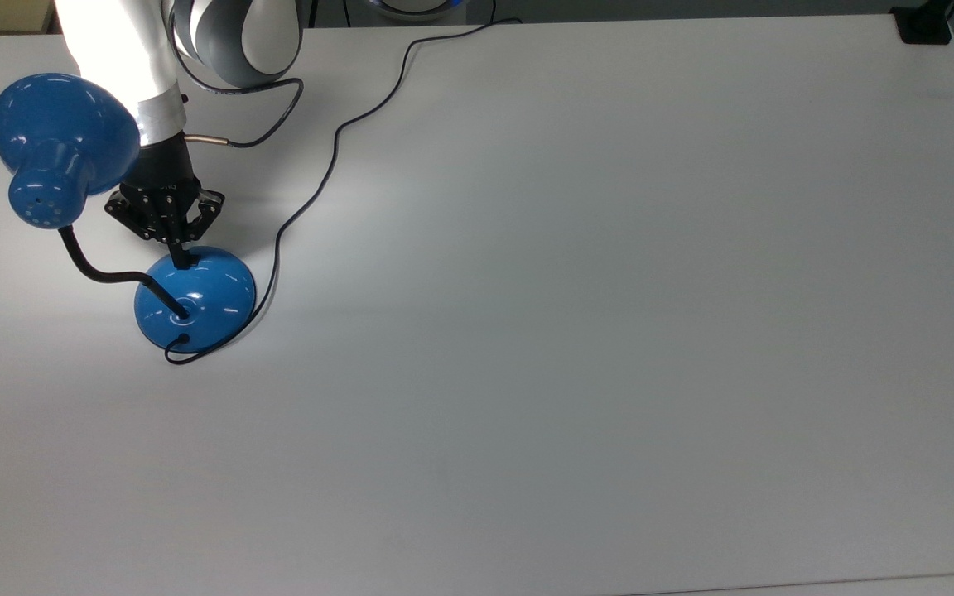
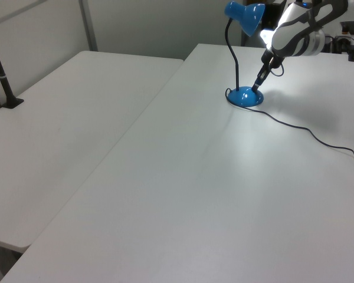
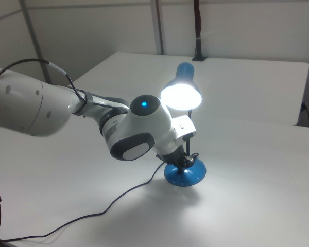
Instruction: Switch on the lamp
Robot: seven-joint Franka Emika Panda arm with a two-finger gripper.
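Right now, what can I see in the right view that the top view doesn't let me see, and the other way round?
The right view faces into the lamp's shade, which glows bright white, so the light is on. The top view shows the shade's blue back and the whole cord running across the table to its far edge. Both show the gripper pressing down on the blue base, and light spilling on the table.
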